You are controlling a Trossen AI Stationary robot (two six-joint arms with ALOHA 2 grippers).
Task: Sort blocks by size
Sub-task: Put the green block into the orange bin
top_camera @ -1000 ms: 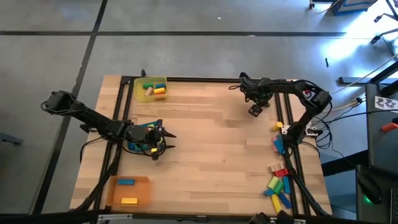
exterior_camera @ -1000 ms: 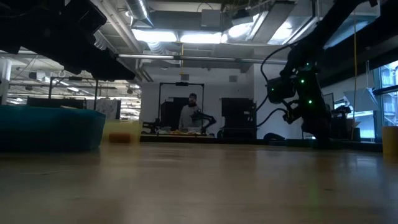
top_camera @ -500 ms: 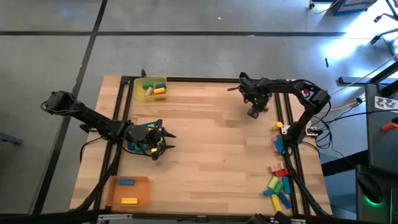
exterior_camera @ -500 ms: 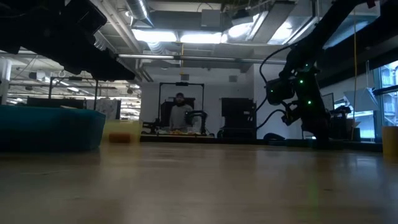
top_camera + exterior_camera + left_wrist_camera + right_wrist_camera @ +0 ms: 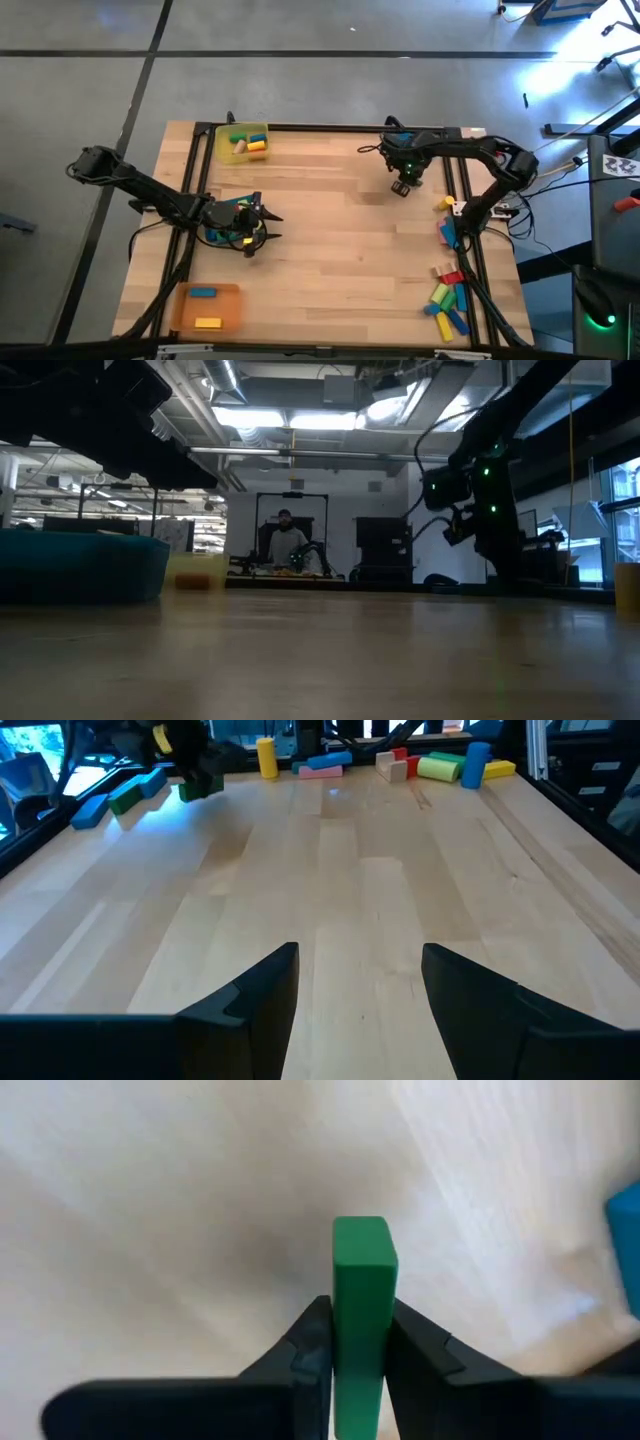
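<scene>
Holding: right end effector (image 5: 360, 1365) clamps a green block (image 5: 361, 1290), fingers (image 5: 305, 1350) pressed on its two long faces, the block's end poking out past the tips.
Right end effector, place: raised above the wooden counter (image 5: 330, 240) near its far edge, seen in the high view at (image 5: 403, 180); in the low view it hangs clear of the surface (image 5: 470, 525).
Left end effector: parked over the blue tray (image 5: 215, 236) at the counter's left edge (image 5: 252, 229); fingers (image 5: 250, 995) part open, nothing between them.
Loose blocks: a cluster (image 5: 449, 300) of yellow, green, blue and red pieces lies by the counter's right edge, well apart from the right end effector and nearer the front than it.
More loose blocks: a yellow block (image 5: 443, 203) and a blue block (image 5: 446, 232) sit between that cluster and the right end effector, along the same edge.
Yellow tray (image 5: 222, 149): far-left corner, level with the right end effector and well away across the counter; holds green, yellow and pale pieces.
Orange tray (image 5: 186, 312): front-left corner, just beyond the left end effector toward the front; holds one blue and one yellow piece.
Background: a person (image 5: 287, 545) stands in the room beyond the counter, low view.
</scene>
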